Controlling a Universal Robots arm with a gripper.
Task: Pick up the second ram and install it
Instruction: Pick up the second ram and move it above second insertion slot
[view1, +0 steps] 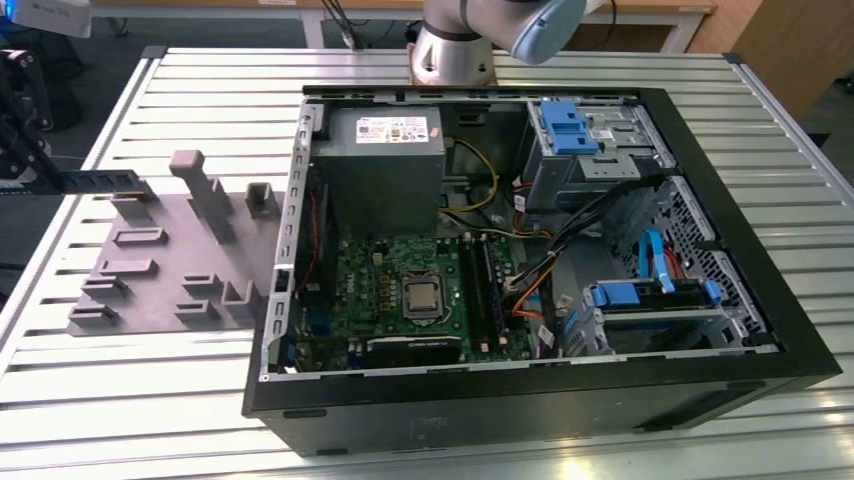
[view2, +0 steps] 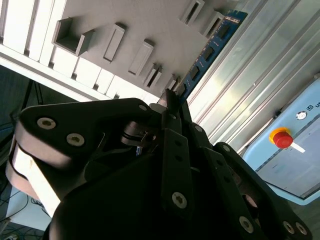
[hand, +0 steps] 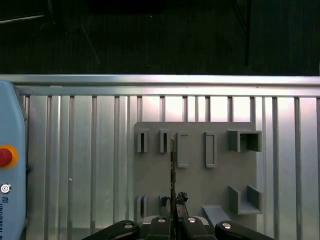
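Gripper (hand: 173, 200) is clamping down hard on the second ram (view2: 210, 47), and the blue stick is poking out lengthwise from betw. the fingers. In the exterior view it's hanging at the left edge, over the far side of the grey holder tray (view1: 174, 270) and well apart from the open PC case (view1: 534, 405). In the first wrist view the ram is showing edge-on above the tray. Not touching the tray.

Robotics workshop cell: a slatted aluminium bench (view1: 160, 400) carried an opened desktop computer case (view1: 534, 405), a grey fixture plate (view1: 160, 275), the robot arm's base (view1: 451, 55) and a teach pendant (hand: 11, 125) with red emergency-stop button (hand: 4, 156).
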